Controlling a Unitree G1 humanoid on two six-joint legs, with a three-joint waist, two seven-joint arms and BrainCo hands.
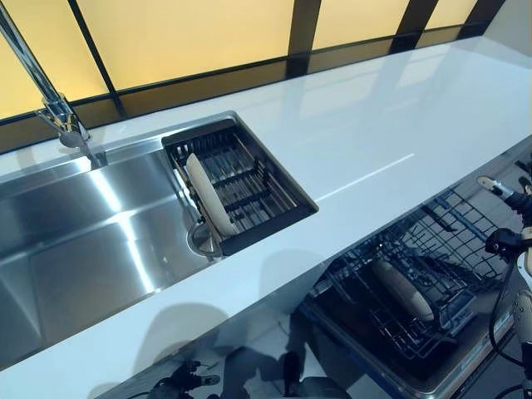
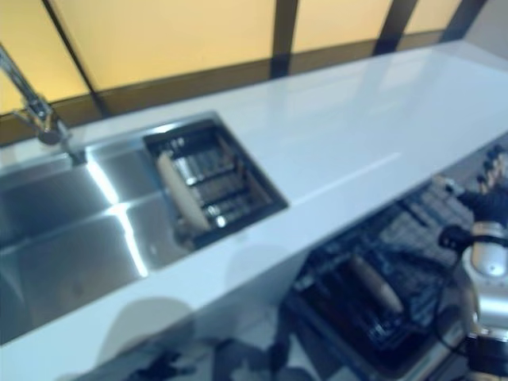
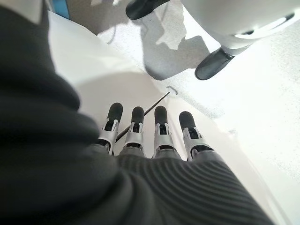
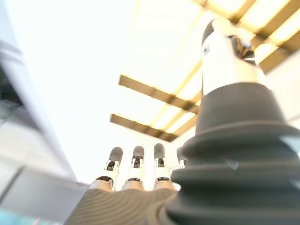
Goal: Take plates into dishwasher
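Note:
One white plate stands on edge in the dark dish rack set in the right end of the steel sink. Another plate stands in the pulled-out lower dishwasher rack below the counter. My right hand is at the right edge, above the far end of the dishwasher rack; its wrist view shows straight fingers holding nothing. My left hand hangs low by the counter front, fingers straight and empty.
A white countertop runs along the window to the right of the sink. A chrome tap rises at the sink's back left. The open dishwasher fills the space under the counter's right part.

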